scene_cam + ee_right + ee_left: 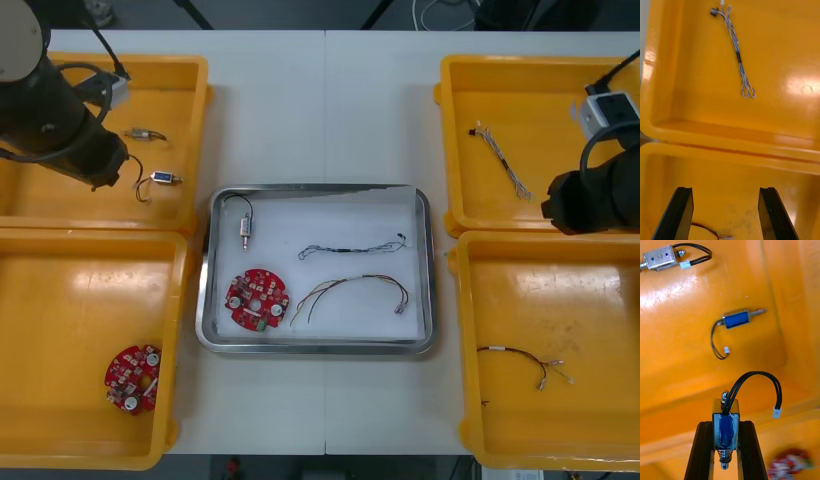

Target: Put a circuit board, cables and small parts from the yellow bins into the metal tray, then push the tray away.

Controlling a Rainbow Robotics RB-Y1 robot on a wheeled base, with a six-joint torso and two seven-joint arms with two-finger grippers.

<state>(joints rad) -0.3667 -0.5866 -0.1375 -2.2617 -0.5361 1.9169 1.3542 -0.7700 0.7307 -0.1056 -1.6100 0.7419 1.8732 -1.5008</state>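
My left gripper (726, 423) is shut on a small metal part (726, 433) with a blue wrap and a looped black lead, held above the far left yellow bin (190, 70). Two more small metal parts (736, 319) (662, 257) lie on that bin's floor beyond the fingers. The metal tray (425, 270) holds a red circuit board (257, 298), a small metal part (244, 230), a black cable (350, 248) and a red and yellow cable (350, 290). My right gripper (724, 191) hangs open over the far right bin, with nothing between its fingers.
A twisted blue and white cable (738, 56) lies in the far right bin (455, 80). A red and yellow cable (525, 360) rests in the near right bin. Another red circuit board (133, 377) sits in the near left bin (170, 300).
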